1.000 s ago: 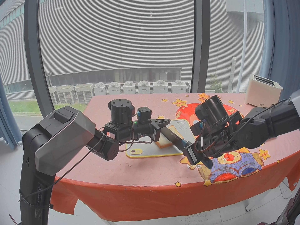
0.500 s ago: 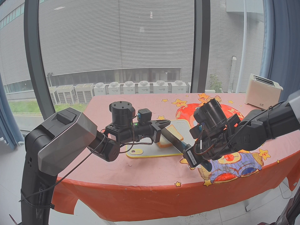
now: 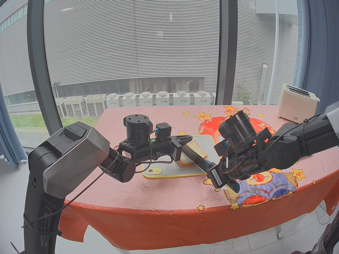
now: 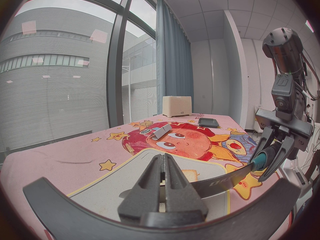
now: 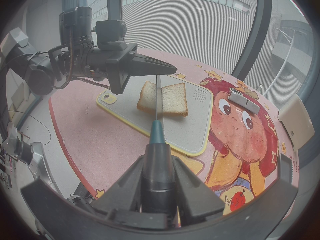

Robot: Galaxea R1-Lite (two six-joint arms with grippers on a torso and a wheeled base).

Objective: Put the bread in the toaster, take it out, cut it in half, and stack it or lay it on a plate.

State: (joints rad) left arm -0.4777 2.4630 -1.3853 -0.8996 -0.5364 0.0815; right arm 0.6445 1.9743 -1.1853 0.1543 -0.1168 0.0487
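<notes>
The head camera sits high off the near edge of the table (image 3: 169, 194), facing forward and down, with both arms at middle range. The left wrist camera rides low behind the left hand (image 4: 163, 157), looking across the cutting board (image 4: 110, 190) to the toaster (image 4: 177, 106) at the far right corner. The right wrist camera looks close along the knife (image 5: 156, 94) held in the right hand (image 5: 156, 160), toward the left edge. All three share the board, the knife and the bread slice (image 5: 162, 98).

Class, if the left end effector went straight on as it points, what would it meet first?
Nothing nearby: the left end effector points over the bread and knife towards the distant toaster; depth unclear.
</notes>
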